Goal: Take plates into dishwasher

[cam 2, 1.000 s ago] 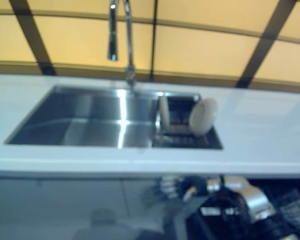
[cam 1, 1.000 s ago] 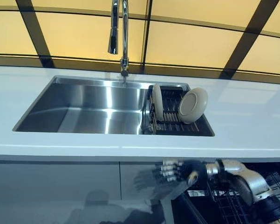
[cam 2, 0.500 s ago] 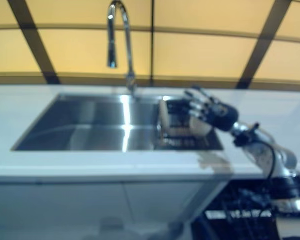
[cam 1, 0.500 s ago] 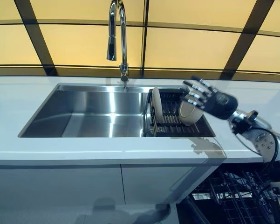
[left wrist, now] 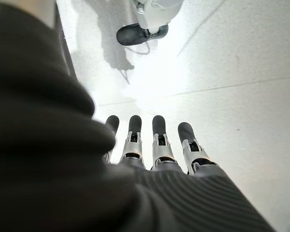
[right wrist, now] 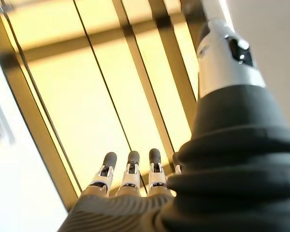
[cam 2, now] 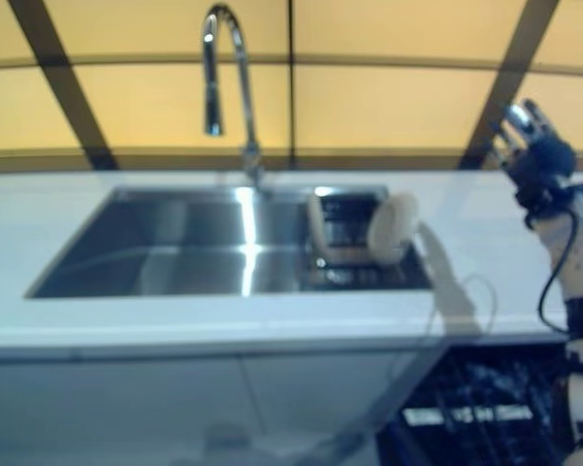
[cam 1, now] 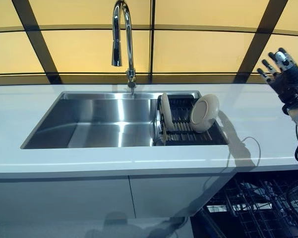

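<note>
Two cream plates stand on edge in a black rack (cam 1: 186,130) in the right end of the steel sink (cam 1: 99,121): one (cam 1: 166,111) edge-on at the rack's left, one (cam 1: 205,112) leaning at its right. My right hand (cam 1: 283,73) is raised high at the far right, above the counter and clear of the plates, fingers straight and empty; its own wrist view shows it (right wrist: 128,181) against the yellow panels. My left hand (left wrist: 154,145) shows only in its wrist view, fingers straight, over the floor. The open dishwasher's wire rack (cam 1: 258,206) is at lower right.
A tall chrome tap (cam 1: 123,39) stands behind the sink. The white counter (cam 1: 89,161) runs across the view, with grey cabinet fronts (cam 1: 64,198) below. Yellow wall panels with dark strips (cam 1: 198,49) lie behind.
My right hand has risen from below the counter edge by the dishwasher, past the right plate, to high at the far right. The plates have not moved. The camera has shifted slightly.
</note>
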Robot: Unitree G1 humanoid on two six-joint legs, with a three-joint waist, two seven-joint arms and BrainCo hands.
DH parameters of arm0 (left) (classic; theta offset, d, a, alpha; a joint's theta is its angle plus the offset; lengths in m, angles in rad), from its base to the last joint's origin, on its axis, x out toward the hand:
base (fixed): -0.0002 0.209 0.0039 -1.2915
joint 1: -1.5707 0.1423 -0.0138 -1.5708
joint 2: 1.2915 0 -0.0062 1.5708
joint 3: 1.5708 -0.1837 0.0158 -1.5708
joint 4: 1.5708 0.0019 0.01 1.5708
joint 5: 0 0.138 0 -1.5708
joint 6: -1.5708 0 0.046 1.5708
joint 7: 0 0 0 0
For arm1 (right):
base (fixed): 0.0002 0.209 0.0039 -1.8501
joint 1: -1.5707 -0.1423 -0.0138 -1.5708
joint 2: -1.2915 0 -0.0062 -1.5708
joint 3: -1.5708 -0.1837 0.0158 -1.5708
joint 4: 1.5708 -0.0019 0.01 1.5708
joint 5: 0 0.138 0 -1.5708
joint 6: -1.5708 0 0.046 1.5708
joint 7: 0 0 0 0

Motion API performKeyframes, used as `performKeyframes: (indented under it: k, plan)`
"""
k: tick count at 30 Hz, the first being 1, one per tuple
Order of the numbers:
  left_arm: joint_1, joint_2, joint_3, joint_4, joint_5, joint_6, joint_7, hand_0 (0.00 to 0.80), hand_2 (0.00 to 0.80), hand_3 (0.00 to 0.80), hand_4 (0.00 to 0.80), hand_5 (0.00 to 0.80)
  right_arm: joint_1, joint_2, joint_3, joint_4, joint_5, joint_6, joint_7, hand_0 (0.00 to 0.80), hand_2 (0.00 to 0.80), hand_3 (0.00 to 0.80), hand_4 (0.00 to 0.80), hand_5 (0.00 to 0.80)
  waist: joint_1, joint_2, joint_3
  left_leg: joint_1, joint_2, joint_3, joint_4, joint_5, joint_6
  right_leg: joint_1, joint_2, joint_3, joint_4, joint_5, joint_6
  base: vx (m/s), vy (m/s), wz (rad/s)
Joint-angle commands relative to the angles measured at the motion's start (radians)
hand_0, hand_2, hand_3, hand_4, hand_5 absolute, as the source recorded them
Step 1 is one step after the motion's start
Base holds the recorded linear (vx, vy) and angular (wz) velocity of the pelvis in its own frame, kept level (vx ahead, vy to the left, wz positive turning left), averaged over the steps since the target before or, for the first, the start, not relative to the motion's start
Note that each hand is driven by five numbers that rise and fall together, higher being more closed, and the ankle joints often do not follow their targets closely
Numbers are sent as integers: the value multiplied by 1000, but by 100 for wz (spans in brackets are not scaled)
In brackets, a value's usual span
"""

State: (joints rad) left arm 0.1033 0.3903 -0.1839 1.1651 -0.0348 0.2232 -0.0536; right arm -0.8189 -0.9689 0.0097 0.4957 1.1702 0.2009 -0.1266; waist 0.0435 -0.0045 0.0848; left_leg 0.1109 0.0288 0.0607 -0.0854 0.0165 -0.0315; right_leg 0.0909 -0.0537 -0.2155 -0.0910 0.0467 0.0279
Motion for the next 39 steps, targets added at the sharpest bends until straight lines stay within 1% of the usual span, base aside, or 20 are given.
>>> performKeyframes:
  k: [1,2,3,4,8,10,11,15,16,17,22,27,33,39]
  plan:
    - [-29,31,-57,69,-7,8,14,0,0,0,0,0,-160,-78,69,19,-100,-51,-66,0,0,0,0,0,47,-41,5,-21,-25,-11,-2,-82,29,29,-15,-29,4,-90,37,57,-10,6]
    - [-28,32,-60,64,-7,10,14,0,0,0,0,0,-169,-82,79,20,-117,-46,-68,0,0,0,0,0,48,-41,8,-26,-25,-13,-2,-80,28,25,-16,-30,4,-89,37,42,-12,8]
    - [-27,36,-65,56,-7,12,12,0,0,0,0,0,-202,-102,114,27,-162,-24,-76,0,0,0,0,0,54,-41,18,-44,-25,-17,-2,-73,26,10,-17,-34,4,-85,38,12,-9,9]
    - [-30,38,-69,54,-12,13,11,0,0,0,0,0,-220,-109,135,31,-193,-16,-86,0,0,0,0,0,56,-41,27,-56,-26,-20,-2,-69,25,-1,-18,-37,4,-82,39,-17,-11,7]
    - [-44,46,-79,37,-28,8,14,0,0,0,0,0,-310,-133,221,65,-251,35,-101,0,0,0,0,0,63,-38,77,-111,-30,-33,-2,-54,26,-52,-19,-40,4,-68,41,-52,-14,1]
    - [-51,49,-82,31,-37,7,17,0,0,0,0,0,-341,-133,256,55,-270,62,-117,0,0,0,0,0,63,-35,99,-133,-29,-33,-2,-48,25,-73,-19,-39,4,-62,41,-55,-8,2]
    - [-54,51,-86,29,-47,4,19,0,0,0,0,0,-357,-132,276,47,-297,92,-118,0,0,0,0,0,63,-34,112,-144,-28,-32,-2,-44,26,-84,-18,-38,4,-58,39,-50,-1,2]
    - [-67,47,-83,24,-56,-8,35,0,0,0,0,0,-403,-130,335,47,-381,157,-109,0,0,0,0,0,63,-31,143,-172,-26,-26,-2,-36,25,-111,-17,-40,4,-50,38,-23,-2,2]
    - [-68,49,-83,22,-57,-9,38,0,0,0,0,0,-410,-131,345,49,-396,180,-93,0,0,0,0,0,64,-32,148,-176,-26,-25,-2,-35,25,-115,-17,-41,4,-48,38,-4,-14,5]
    - [-72,51,-82,20,-63,-12,45,0,0,0,0,0,-424,-132,372,52,-413,216,-62,0,0,0,0,0,64,-34,156,-184,-25,-23,-2,-31,24,-123,-17,-44,4,-45,38,2,-16,4]
    - [-74,59,-82,24,-71,-10,46,0,0,0,0,0,-468,-141,434,81,-474,248,-47,0,0,0,0,0,67,-43,170,-197,-23,-20,-2,-27,22,-133,-16,-51,4,-42,38,20,-14,0]
    - [-69,67,-77,31,-74,-19,50,0,0,0,0,0,-493,-157,463,106,-490,266,-27,0,0,0,0,0,69,-48,176,-203,-22,-17,-2,-27,21,-138,-16,-58,4,-40,40,0,0,0]
    - [-63,73,-65,31,-62,-31,62,0,0,0,0,0,-494,-173,466,123,-488,283,-12,0,0,0,0,0,66,-51,168,-192,-21,-12,-2,-32,20,-130,-15,-56,4,-46,38,0,0,0]
    - [-67,76,-69,28,-60,-33,60,0,0,0,0,0,-505,-182,474,144,-498,287,11,0,0,0,0,0,63,-50,162,-185,-21,-7,-2,-36,20,-126,-14,-51,4,-48,38,0,0,0]
